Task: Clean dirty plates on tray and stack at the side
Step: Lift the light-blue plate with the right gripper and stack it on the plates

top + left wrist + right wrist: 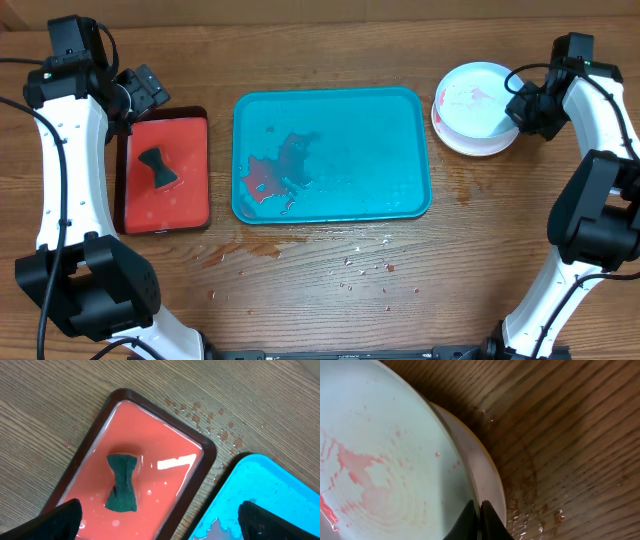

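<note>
The teal-blue tray (380,130) lies mid-table with red sauce smears and water on its left half, and no plate stands on it. At the far right a pale teal plate (472,100) with red smears is held just above a white plate (481,467). My right gripper (479,510) is shut on the pale plate's (385,460) right rim, which is pinched between the fingers. Over the left side my left gripper (160,515) hangs wide open and holds nothing. It is above the far end of the red tray (165,445), and the teal tray's corner (270,490) is beside it.
A dark green sponge (121,482) lies in the wet red tray (190,140) at the left. Sauce specks and water drops dot the wood in front of the teal tray (360,262) and beside the plates (530,515).
</note>
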Robot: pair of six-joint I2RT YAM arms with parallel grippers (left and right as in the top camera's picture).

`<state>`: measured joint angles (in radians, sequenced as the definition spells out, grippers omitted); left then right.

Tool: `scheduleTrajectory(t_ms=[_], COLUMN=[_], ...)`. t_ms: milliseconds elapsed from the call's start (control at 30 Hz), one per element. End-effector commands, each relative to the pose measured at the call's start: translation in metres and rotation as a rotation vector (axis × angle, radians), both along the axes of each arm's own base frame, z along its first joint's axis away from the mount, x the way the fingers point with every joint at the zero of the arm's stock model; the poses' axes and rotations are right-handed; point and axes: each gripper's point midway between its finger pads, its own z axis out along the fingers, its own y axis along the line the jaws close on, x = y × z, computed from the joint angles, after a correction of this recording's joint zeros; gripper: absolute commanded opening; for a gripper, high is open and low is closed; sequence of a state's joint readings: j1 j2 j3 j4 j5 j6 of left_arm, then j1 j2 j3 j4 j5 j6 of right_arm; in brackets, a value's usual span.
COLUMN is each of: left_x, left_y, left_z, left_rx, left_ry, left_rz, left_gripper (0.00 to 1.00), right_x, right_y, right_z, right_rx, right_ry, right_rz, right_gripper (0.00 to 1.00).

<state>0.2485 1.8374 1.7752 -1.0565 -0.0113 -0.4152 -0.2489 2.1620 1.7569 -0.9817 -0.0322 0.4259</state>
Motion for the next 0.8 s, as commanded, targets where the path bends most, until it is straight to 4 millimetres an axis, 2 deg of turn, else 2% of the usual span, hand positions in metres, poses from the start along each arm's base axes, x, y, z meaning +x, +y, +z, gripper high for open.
scheduleTrajectory(t_ms=[0,33,100,233,400,533,767], left_x=[0.002,0.002,0.002,0.002,0.002,0.002,0.002], left_y=[-0.004,-0.004,-0.004,-0.004,-0.004,-0.004,-0.004], left_z=[-0.002,-0.002,-0.002,-0.002,-0.002,-0.002,-0.002], left_rx=[-0.004,-0.004,-0.005,-0.004,-0.005,-0.005,-0.005], left_ry=[0.004,0.004,0.004,0.004,0.004,0.004,0.004], left_rz=[-0.017,-0.017,-0.018,-0.017,-0.018,-0.018,-0.018], left_gripper=[1.00,1.00,1.00,1.00,1.00,1.00,1.00], right_x=[-0.009,-0.011,-0.013,-0.017,-0.020,-0.018,-0.015], right_y=[-0.011,-0.010,-0.008,0.005,0.042,0.067,0.123], right_z=[-0.004,-0.005,-0.007,-0.008,-0.001,0.024,0.101], right_rx=[-0.037,-0.036,-0.028,0.037,0.193,0.218,0.177], right_ry=[0.027,0.032,0.041,0.052,0.056,0.011,-0.158], right_rz=[-0.042,-0.042,-0.040,-0.017,0.032,0.087,0.234], right_gripper=[0.08,0.13,0.32,0.32,0.32,0.37,0.47])
